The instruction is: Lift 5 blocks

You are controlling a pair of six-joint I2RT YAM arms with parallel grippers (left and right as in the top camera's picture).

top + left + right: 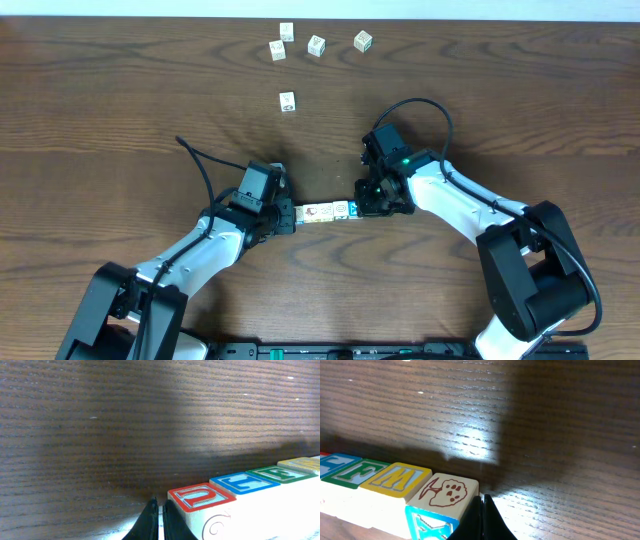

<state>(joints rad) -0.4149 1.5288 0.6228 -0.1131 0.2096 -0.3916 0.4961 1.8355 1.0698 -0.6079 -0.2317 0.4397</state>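
The left end effector (159, 520) has its fingers pressed together into one blade, set against the red-framed block (200, 497). The right end effector (482, 512), likewise closed, meets the cube with the red-brown drawing (447, 492). This looks like a squeeze from both ends, so the five blocks (325, 211) go up as one bar (friction would do the carrying). Whether they are clear of the counter (120, 100) I cannot tell. They are pale, square-edged cubes with coloured frames. The counter is dark, grained and faintly glossy. The other cubes (316, 45) lie well apart.
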